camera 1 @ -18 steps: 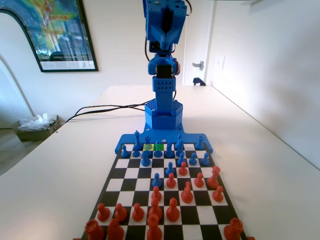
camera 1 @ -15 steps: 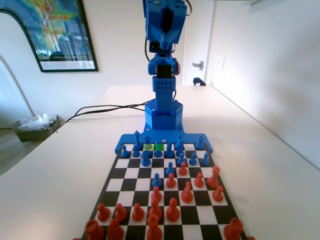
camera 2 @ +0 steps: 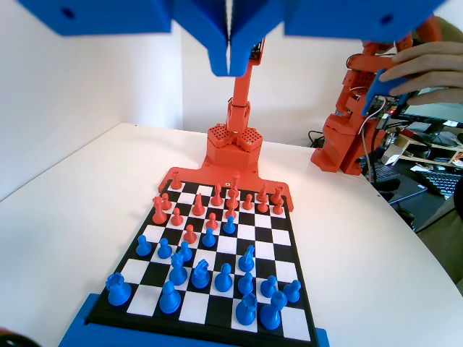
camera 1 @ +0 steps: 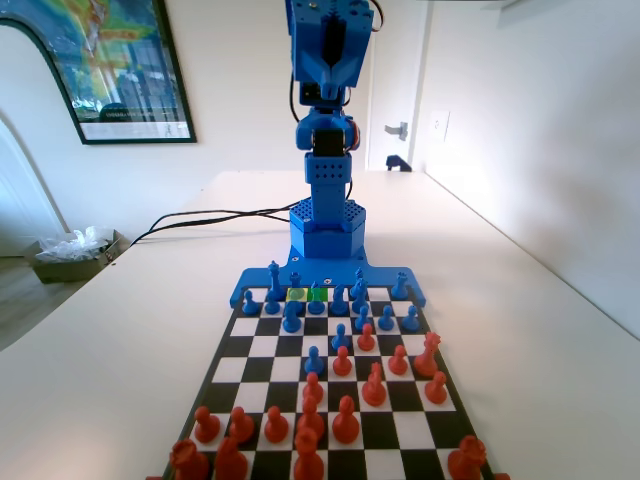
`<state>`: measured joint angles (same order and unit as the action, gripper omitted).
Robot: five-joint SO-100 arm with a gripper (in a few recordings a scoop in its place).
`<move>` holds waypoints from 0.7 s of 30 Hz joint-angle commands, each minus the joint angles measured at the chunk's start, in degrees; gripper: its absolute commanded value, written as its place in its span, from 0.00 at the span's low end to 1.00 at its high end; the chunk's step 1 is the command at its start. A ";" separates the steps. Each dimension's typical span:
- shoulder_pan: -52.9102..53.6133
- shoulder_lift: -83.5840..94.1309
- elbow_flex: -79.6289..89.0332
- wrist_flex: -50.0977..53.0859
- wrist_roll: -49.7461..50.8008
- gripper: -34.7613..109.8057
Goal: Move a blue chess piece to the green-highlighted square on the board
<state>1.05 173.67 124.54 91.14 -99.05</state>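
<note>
A: Claw (camera 2: pixel 228 61) hangs high over the board (camera 2: pixel 286 238), jaws pressed together, empty. Green-highlighted square (camera 1: pixel 318 293) sits in the blue back row, bare, just beside a yellowish square (camera 1: pixel 297 294).

B: Blue pieces (camera 1: pixel 291 318) look light, rigid, smooth plastic; probably tip easily. Judgement: pinch one narrowly at the neck, below the head.

1 board (camera 2: pixel 289 238). Blue pieces (camera 2: pixel 224 278): about 16, red pieces (camera 2: pixel 190 233): about 15–16, some overlap. 1 green-highlighted square (camera 1: pixel 318 293), 1 yellowish square (camera 1: pixel 297 294).
</note>
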 commanded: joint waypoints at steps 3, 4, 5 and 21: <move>0.70 1.32 0.18 -0.88 -0.26 0.25; 0.79 1.32 0.18 -0.88 -0.18 0.25; 0.79 1.32 0.18 -0.88 -0.18 0.25; 0.00 1.14 -1.14 -3.34 5.89 0.25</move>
<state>1.05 173.67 124.54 89.12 -94.04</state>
